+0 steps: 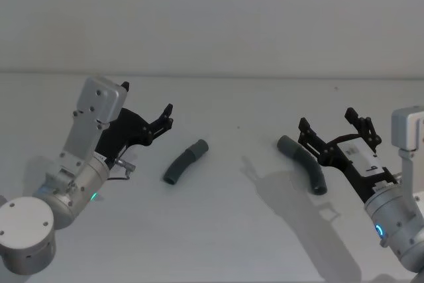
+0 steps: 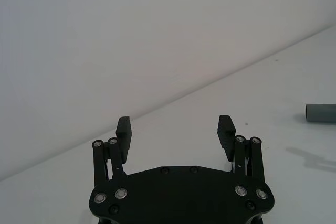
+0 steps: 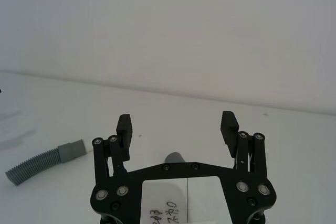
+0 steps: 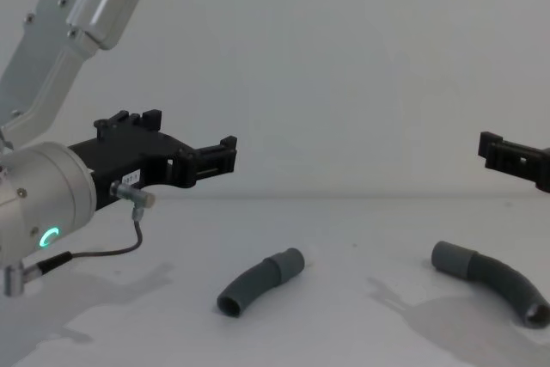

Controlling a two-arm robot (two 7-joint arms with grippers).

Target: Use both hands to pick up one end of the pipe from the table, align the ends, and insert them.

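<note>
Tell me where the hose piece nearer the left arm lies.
In the head view the left hose piece lies on the table, left of centre, right of the left tool and apart from it; the other hose piece lies farther right.

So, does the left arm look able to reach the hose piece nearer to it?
Probably yes: the left tool hangs open, raised just left of that hose piece, which lies alone on the table with nothing between them.

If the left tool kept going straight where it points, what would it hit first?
Probably nothing nearby. Ahead of the left tool there is just bare table, then the wall. A hose end sits off to one side, though depth is hard to judge.
</note>
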